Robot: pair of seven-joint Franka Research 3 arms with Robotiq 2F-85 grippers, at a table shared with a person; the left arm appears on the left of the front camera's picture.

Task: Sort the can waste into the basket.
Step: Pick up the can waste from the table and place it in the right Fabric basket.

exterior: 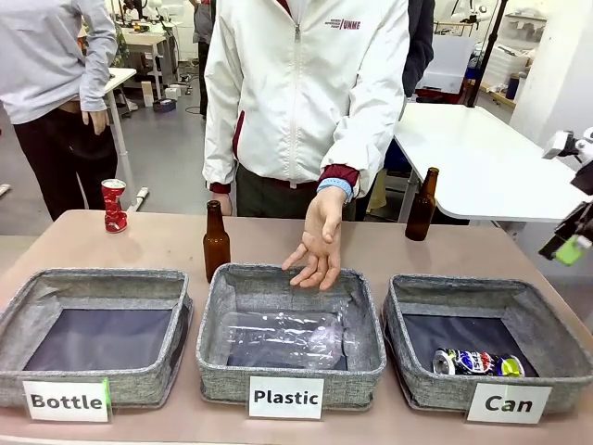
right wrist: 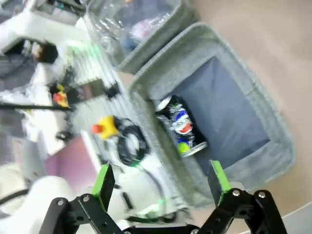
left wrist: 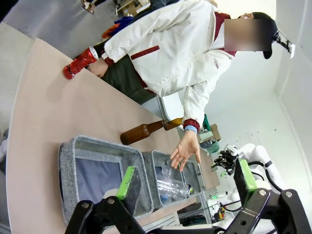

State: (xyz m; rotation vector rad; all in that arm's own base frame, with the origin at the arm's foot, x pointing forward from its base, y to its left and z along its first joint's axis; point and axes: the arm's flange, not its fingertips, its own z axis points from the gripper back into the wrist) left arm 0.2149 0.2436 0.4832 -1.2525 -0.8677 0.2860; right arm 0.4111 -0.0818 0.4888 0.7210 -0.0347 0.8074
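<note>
A crushed black Pepsi can [exterior: 477, 362] lies at the front of the grey basket [exterior: 482, 288] labelled "Can", at the right. In the right wrist view that can [right wrist: 183, 127] rests against the basket's [right wrist: 234, 97] near wall. My right gripper [right wrist: 161, 183] is open above it with nothing between its fingers; the front view has it [exterior: 571, 243] at the right edge, above and to the right of the basket. A crushed red can [exterior: 113, 206] stands at the table's far left. My left gripper [left wrist: 186, 180] is open and empty, raised short of the left basket, with the red can [left wrist: 80, 62] far ahead.
A "Bottle" basket [exterior: 93, 278] and a "Plastic" basket [exterior: 278, 274] holding clear plastic bottles stand left of the "Can" one. The person's hand [exterior: 318, 246] hangs over the Plastic basket's far rim. One brown bottle [exterior: 216, 243] stands behind the baskets, another [exterior: 422, 206] at the far right.
</note>
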